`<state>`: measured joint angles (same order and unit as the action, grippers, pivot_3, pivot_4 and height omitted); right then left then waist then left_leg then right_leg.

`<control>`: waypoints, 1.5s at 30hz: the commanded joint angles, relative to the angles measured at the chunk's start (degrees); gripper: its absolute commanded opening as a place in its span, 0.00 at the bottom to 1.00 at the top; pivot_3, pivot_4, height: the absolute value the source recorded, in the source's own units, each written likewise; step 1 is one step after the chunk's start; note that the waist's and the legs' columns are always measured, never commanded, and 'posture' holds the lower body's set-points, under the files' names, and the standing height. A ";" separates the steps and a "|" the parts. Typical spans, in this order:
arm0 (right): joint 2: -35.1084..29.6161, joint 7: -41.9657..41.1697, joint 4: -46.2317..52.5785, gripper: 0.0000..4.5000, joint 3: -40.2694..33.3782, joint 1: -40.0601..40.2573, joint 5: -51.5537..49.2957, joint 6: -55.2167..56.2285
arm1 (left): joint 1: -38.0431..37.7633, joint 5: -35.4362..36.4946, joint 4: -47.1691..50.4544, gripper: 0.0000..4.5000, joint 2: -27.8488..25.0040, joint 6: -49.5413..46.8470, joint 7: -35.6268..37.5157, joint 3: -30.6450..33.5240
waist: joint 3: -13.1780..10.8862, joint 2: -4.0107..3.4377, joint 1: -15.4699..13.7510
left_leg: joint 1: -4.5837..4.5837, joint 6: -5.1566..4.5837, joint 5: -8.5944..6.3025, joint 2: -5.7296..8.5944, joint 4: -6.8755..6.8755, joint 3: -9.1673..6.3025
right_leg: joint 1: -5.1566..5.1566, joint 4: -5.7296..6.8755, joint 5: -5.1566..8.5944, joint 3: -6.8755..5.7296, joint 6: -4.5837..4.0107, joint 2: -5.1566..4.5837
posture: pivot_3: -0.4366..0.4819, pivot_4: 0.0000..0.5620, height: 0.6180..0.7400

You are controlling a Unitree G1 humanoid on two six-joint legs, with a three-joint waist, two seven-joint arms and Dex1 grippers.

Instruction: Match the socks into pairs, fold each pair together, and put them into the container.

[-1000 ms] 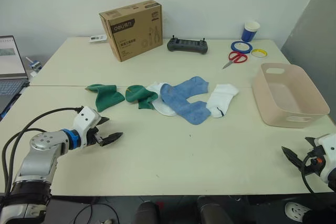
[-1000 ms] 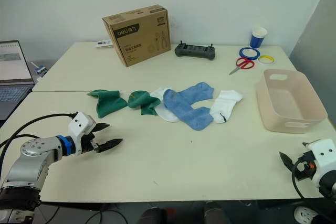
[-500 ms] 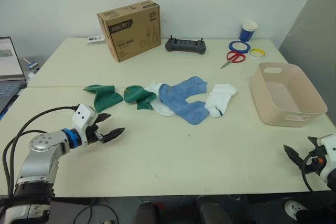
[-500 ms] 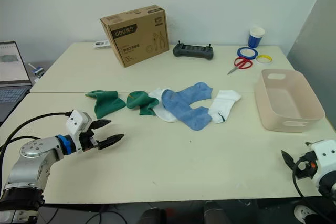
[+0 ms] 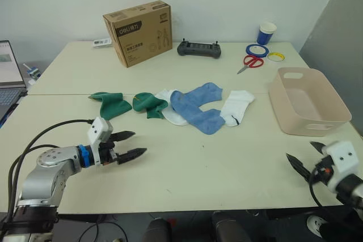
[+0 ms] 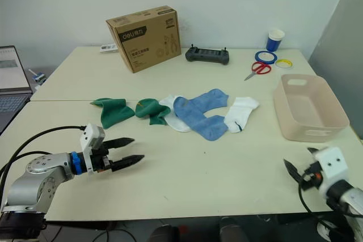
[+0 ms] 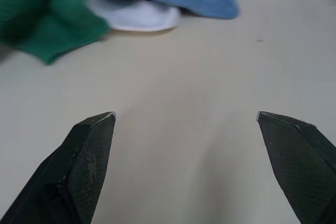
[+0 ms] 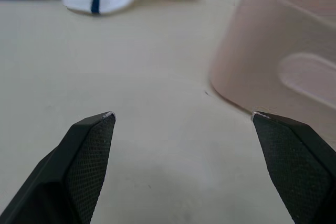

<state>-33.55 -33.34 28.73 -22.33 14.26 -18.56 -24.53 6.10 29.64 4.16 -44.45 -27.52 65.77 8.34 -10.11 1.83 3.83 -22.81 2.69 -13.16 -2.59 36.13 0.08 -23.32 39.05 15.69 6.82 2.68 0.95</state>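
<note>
Left claw (image 5: 132,144) gapes, empty, near socks (image 5: 187,104).

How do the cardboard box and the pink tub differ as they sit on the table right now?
The cardboard box is brown, printed and closed; the pink tub is plain, open-topped and empty. The box stands at the far side, left of centre; the tub sits at the right edge, nearer the robot. The tub has cut-out handle slots; the box has none. Both are rectangular and upright.

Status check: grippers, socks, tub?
Left gripper and right gripper open, empty. Six soft ankle socks unpaired mid-table. Pale pinkish-beige plastic tub empty. Nothing blocking.
</note>
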 commanded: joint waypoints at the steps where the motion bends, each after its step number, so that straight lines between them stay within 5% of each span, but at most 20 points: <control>1: 1.22 3.39 3.12 0.99 6.40 -6.54 0.67 -2.97 | -0.04 5.89 9.78 1.00 -1.00 -4.90 0.29 0.73 | 0.01 0.04 -0.02 | 0.00 0.00 0.00 -0.01 0.00 -0.03 | 0.00 0.00 0.00 -0.02 0.00 0.01 | 0.48 0.27 0.86; 12: 10.93 11.62 -12.45 0.99 27.96 -28.38 13.28 -3.24 | -1.31 16.39 19.83 1.00 -1.66 -9.07 1.37 5.11 | -0.01 0.08 -0.07 | -0.06 0.00 0.01 0.00 0.00 -0.10 | -0.06 -0.02 0.02 -0.10 -0.05 0.02 | 0.48 0.27 0.86; 18: 19.35 15.15 -12.76 0.99 26.78 -31.11 9.16 -13.97 | -2.23 16.60 19.76 1.00 -2.28 -8.48 1.51 5.64 | 0.00 0.09 -0.21 | -0.10 0.00 0.01 -0.01 0.00 -0.14 | -0.07 -0.03 0.03 -0.13 -0.07 0.03 | 0.48 0.27 0.86; 30: 25.09 17.43 -15.93 0.99 26.93 -31.47 8.87 -19.83 | -2.65 15.34 20.25 1.00 -3.11 -7.31 1.50 4.55 | 0.00 0.09 0.14 | -0.07 0.00 0.01 -0.03 -0.01 -0.18 | -0.07 0.02 0.07 -0.18 -0.17 0.03 | 0.48 0.27 0.86; 45: 20.53 13.61 -4.65 0.99 28.25 -28.62 6.13 -26.14 | -2.14 15.21 20.58 1.00 -3.41 -7.28 0.96 3.86 | 0.00 0.10 0.77 | -0.12 0.00 0.01 -0.04 -0.05 -0.25 | -0.08 -0.03 0.08 -0.23 -0.16 0.03 | 0.48 0.27 0.86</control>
<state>-13.15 -18.90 21.05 7.06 -14.75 -10.40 -48.85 3.82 44.66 22.92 -47.12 -35.60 66.83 11.62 -10.10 1.93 4.61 -22.94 2.69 -13.15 -2.63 36.08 -0.17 -23.40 39.02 15.77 6.59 2.52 0.99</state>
